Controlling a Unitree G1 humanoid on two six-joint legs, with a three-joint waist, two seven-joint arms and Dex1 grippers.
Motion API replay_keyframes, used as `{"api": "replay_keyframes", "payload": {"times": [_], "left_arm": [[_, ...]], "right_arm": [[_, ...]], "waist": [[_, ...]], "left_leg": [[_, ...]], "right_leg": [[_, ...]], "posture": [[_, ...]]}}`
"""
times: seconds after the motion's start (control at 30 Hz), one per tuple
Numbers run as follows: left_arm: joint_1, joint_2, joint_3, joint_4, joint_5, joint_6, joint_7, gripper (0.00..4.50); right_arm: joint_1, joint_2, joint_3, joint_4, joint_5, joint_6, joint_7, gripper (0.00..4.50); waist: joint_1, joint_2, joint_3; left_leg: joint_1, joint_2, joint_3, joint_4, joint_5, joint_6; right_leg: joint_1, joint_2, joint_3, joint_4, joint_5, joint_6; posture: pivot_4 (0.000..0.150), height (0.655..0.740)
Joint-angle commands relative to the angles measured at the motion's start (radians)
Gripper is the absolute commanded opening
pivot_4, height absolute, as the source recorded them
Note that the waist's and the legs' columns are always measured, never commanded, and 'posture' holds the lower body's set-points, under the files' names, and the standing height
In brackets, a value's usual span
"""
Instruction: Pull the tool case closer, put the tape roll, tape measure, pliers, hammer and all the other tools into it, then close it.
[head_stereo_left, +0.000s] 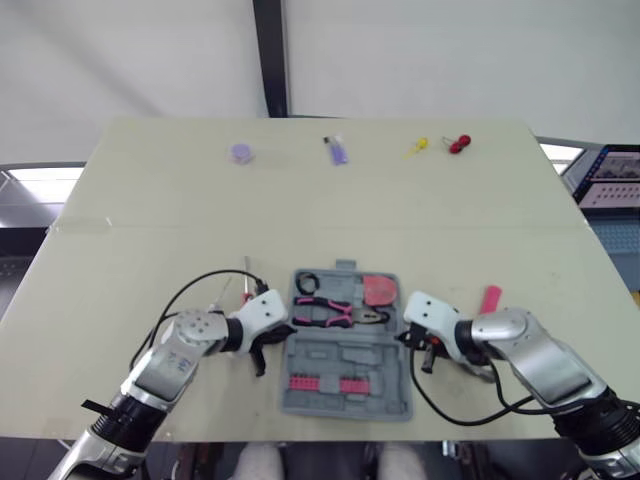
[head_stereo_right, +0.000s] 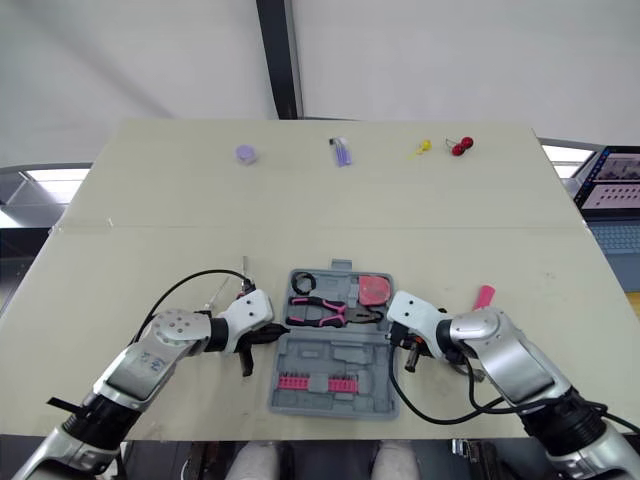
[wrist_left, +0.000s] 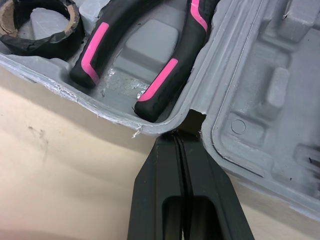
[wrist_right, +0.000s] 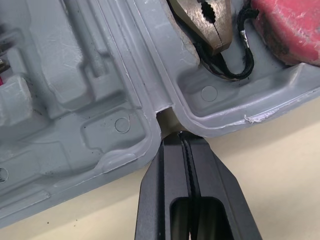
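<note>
The tool case (head_stereo_left: 340, 352) is lying open near the robot's edge of the table (head_stereo_left: 150, 200), hinge line running side to side between the two arms. The left gripper (wrist_left: 182, 142) is pressing its tip into the notch at the left end of that hinge with its jaws together on nothing. The right gripper (wrist_right: 185, 141) is doing the same at the right-hand notch, jaws likewise pressed together and empty. Poking both ends at once is probably a way of bracing or dragging the case squarely without twisting it. The far half is holding the tape roll (wrist_left: 47, 40), the pliers (head_stereo_left: 340, 315) and the red tape measure (head_stereo_left: 378, 290), and a row of pink bits (head_stereo_left: 325, 383) is sitting in the near half. A pink handle (head_stereo_left: 490, 298), possibly the hammer's, is waiting on the table just right of the case, and what looks like a thin screwdriver (head_stereo_left: 247, 278) is lying to its left, so packing is looking unfinished. The pale tabletop is carrying small purple (head_stereo_left: 241, 153), yellow (head_stereo_left: 417, 147) and red (head_stereo_left: 459, 144) items along its far edge, with a white wall, a dark post (head_stereo_left: 268, 55) and a lit screen (head_stereo_left: 612, 178) beyond.
</note>
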Motion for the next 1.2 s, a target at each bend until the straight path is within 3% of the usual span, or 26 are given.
{"api": "replay_keyframes", "payload": {"times": [0.03, 1.2], "left_arm": [[-0.012, -0.015, 0.002, -0.018, 0.008, -0.014, 0.008, 0.00], [0.021, 0.014, 0.017, -0.015, 0.014, -0.003, 0.001, 0.00]], "right_arm": [[-0.009, 0.015, -0.016, -0.018, -0.005, -0.035, -0.010, 0.05], [0.021, -0.002, -0.037, 0.011, -0.038, -0.056, -0.001, 0.05]], "waist": [[0.000, 0.000, 0.000], [-0.001, 0.000, 0.000]], "left_leg": [[0.000, 0.000, 0.000, 0.000, 0.000, 0.000], [0.000, 0.000, 0.000, 0.000, 0.000, 0.000]], "right_leg": [[0.000, 0.000, 0.000, 0.000, 0.000, 0.000], [0.000, 0.000, 0.000, 0.000, 0.000, 0.000]], "posture": [[0.150, 0.7400], [0.150, 0.7400]]}}
